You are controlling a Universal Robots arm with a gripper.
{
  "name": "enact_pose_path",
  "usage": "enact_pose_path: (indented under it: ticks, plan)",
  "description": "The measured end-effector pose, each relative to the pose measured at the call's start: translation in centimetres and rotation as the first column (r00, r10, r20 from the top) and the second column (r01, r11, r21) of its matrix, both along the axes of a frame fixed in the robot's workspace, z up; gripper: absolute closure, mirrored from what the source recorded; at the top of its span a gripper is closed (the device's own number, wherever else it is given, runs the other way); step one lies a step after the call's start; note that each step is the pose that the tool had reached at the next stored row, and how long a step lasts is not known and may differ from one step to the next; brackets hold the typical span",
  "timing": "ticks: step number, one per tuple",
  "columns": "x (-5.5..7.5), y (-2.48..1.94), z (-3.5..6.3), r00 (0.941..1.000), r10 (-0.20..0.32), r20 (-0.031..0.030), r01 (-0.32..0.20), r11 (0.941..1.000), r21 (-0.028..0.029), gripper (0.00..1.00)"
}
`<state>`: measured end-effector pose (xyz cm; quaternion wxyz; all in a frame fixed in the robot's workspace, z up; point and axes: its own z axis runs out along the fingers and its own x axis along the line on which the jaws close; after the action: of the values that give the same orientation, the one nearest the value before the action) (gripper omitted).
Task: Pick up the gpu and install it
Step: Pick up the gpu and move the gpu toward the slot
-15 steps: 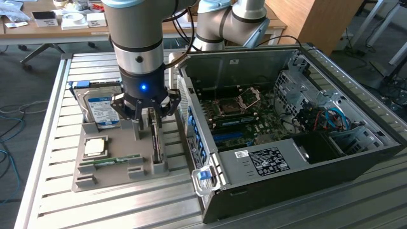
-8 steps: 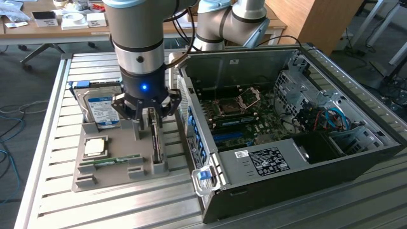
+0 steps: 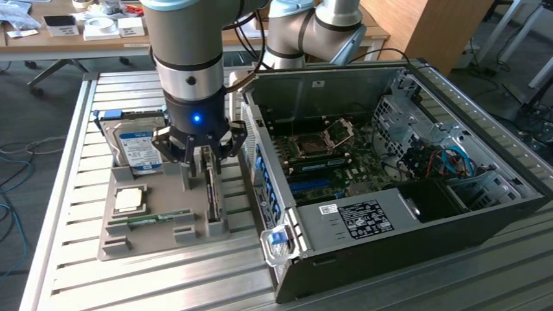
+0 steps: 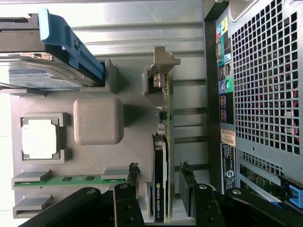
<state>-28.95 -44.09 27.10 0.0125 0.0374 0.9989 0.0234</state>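
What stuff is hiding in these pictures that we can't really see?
- Exterior view: the pincer covers the top of the gpu.
- Wrist view: the gpu stands edge-on, so its fan face is turned out of sight.
- Exterior view: the pincer hides one edge of the hard drive.
- Exterior view: the writing on the label in the computer case is too small to read.

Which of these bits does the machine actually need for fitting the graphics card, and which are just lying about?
For the job:
- thin dark gpu card, standing on edge in the grey plastic tray
- black tool, open, straddling the card
- open black computer case

Lying about:
- silver hard drive with blue-white label
- narrow green RAM stick
- square silver processor chip
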Motion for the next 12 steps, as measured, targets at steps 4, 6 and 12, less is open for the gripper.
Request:
enact_pose_path:
  ticks: [4,6,12]
  plan:
    - [0.00,0.00,-0.23,1.0000,0.000,0.0000,0.000,1.0000,0.0000,0.53]
    - [-0.01,0.00,-0.33,1.0000,0.000,-0.0001,0.000,1.0000,-0.0001,0.53]
    - [0.00,0.00,-0.94,1.0000,0.000,0.0000,0.000,1.0000,0.0000,0.53]
